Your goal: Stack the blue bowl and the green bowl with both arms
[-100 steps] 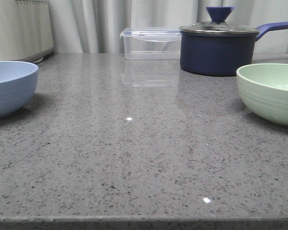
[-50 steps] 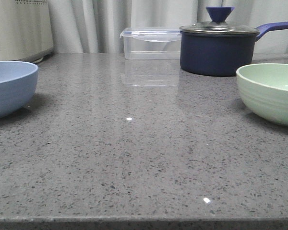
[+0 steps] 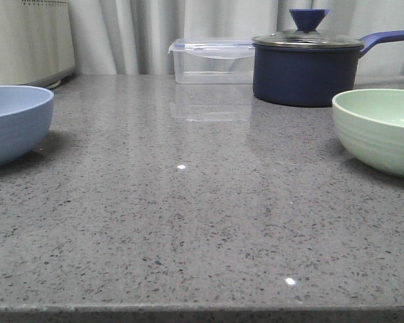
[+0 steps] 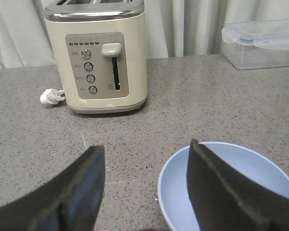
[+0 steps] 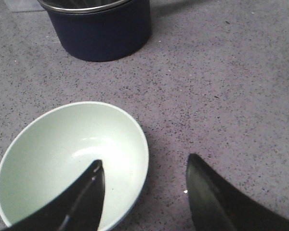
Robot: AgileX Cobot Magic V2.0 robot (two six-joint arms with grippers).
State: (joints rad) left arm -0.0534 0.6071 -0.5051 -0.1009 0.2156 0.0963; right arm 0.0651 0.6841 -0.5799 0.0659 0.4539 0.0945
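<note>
- Your left gripper (image 4: 145, 163) hung with jaws spread across the near rim of the blue bowl (image 4: 231, 185), at the counter's (image 3: 202, 222) left edge.
- Your right gripper (image 5: 144, 179) was likewise open astride the rim of the green bowl (image 5: 70, 161), far right, well apart.
- You needed each rim seated deep between the jaws before closing.
- Both bowls were cut off in the front view, and neither arm showed there.
</note>
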